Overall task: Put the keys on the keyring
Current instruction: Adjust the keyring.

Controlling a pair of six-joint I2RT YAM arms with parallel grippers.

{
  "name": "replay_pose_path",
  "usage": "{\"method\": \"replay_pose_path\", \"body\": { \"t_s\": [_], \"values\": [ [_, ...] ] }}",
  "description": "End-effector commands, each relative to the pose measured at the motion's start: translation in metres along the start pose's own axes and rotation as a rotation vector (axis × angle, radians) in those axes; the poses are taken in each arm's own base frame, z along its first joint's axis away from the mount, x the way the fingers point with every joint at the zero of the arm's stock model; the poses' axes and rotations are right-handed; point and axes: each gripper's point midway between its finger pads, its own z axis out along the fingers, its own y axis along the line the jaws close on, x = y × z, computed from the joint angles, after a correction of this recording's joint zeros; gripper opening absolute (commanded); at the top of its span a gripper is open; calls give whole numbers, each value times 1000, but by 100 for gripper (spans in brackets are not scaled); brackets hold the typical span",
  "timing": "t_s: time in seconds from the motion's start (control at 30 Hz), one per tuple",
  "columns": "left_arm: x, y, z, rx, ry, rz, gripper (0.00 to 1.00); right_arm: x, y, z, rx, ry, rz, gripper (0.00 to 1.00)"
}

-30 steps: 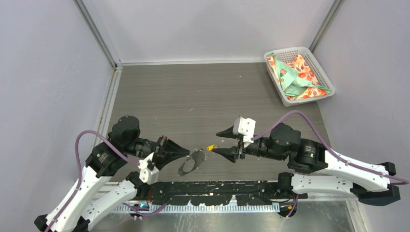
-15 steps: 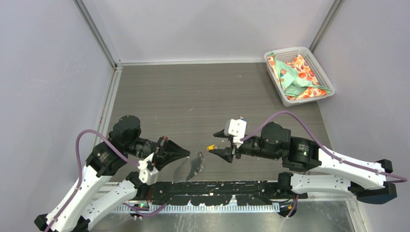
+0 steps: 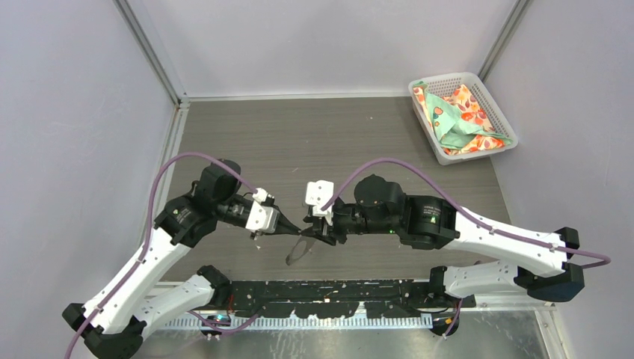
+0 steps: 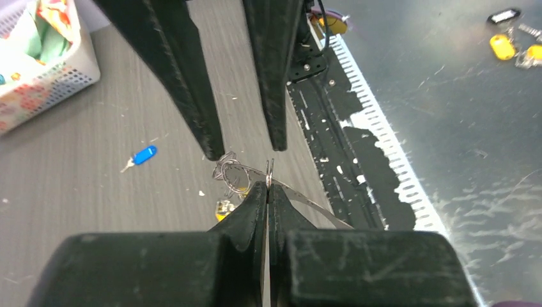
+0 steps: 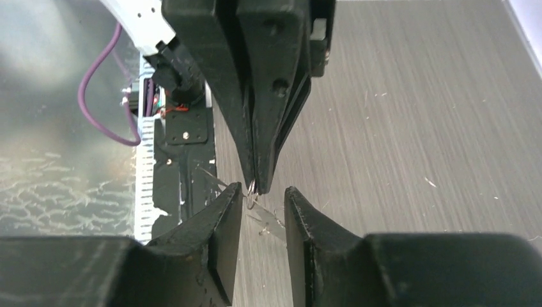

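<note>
Two grippers meet tip to tip above the near part of the surface [image 3: 299, 142]. Left gripper [image 3: 293, 226]: clamped fully shut on the keyring [image 3: 297, 251]. It pinches the small metal fitting [image 4: 269, 173], so the grey cord hangs slack below and the fitting faces the other arm edge-on. Right gripper [image 5: 262, 192]: jaws apart with a narrow gap, straddling the left tip and the fitting. Nothing shows between them, so I judge it is lining up on the fitting rather than holding anything. Count: one keyring, held up by its fitting; several keys, none threaded as far as I can tell. Blue key [image 4: 143, 155] lies flat on the surface, well apart from both grippers. Yellow key [image 4: 223, 208] shows just beside the left finger, partly hidden; cannot tell whether it lies or hangs. One basket [image 3: 428, 123] holding one cloth [image 3: 460, 120] sits at the far right, not involved.
</note>
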Motion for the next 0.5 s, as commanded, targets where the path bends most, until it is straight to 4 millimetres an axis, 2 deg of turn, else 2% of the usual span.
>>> {"method": "replay_pose_path", "body": {
  "t_s": [0.0,0.27,0.47],
  "values": [
    [-22,0,-5,-26,-38,-108,0,-16,10,-10,-58,-44,-6,38],
    [-31,1,-5,-34,-68,-129,0,-12,16,-6,-83,-45,18,39],
    [-38,-1,-7,-23,-88,-120,0,-11,12,-3,-59,-47,32,32]
  ]
}}
